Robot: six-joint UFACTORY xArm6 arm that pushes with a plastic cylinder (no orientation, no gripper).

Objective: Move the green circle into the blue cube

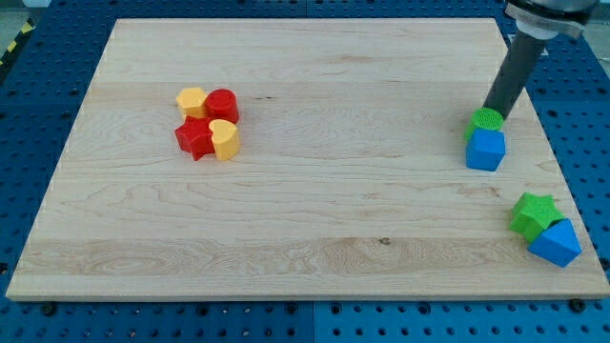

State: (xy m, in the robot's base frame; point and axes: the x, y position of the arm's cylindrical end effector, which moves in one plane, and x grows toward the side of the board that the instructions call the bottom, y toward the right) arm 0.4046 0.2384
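Observation:
The green circle (485, 121) sits at the view's right, touching the top side of the blue cube (486, 150) just below it. My tip (490, 112) is at the green circle's top edge, seemingly touching it; the dark rod slants up to the view's top right.
A green star (532, 212) touches a second blue block (556, 242) at the view's bottom right, near the board's edge. A cluster at the view's left holds a yellow block (191, 100), a red cylinder (222, 104), a red star (194, 138) and a yellow block (224, 139).

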